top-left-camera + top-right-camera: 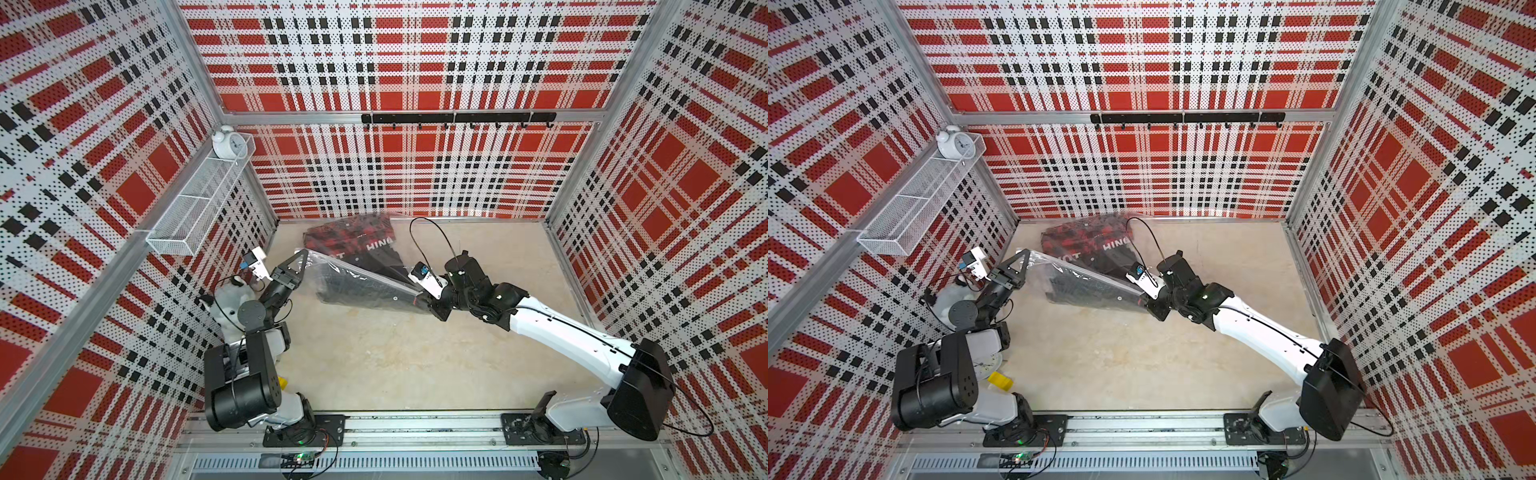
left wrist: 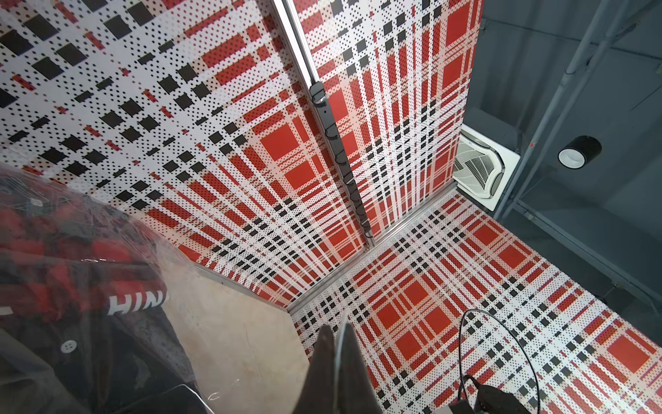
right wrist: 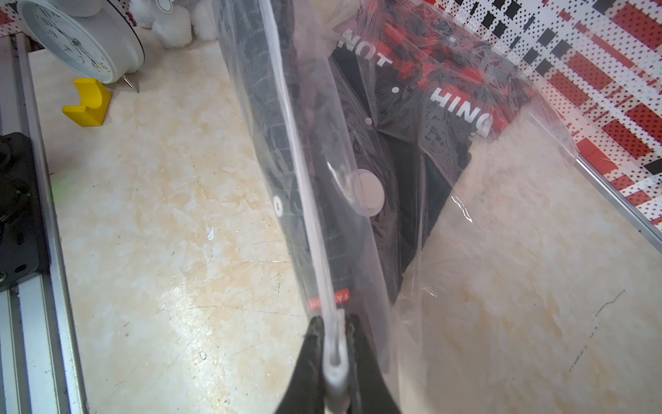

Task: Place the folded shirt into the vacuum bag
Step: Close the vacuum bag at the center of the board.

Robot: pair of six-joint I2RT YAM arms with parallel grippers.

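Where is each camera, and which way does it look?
Top views: high over the front rail, looking down at the table; both arms show, left hand and right hand pinching the bag.
Left wrist: on the left arm, looking up at walls and ceiling past its hand tips.
Right wrist: on the right arm, looking past its hand tips along the bag's zip to the shirt.
Shared: both wrist views show the shirt in the bag.

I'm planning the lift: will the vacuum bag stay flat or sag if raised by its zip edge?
Likely floppy: the vacuum bag hangs creased from the left gripper and right gripper. Probably bottom-heavy, since the shirt lies inside. Its glossy film looks slippery.
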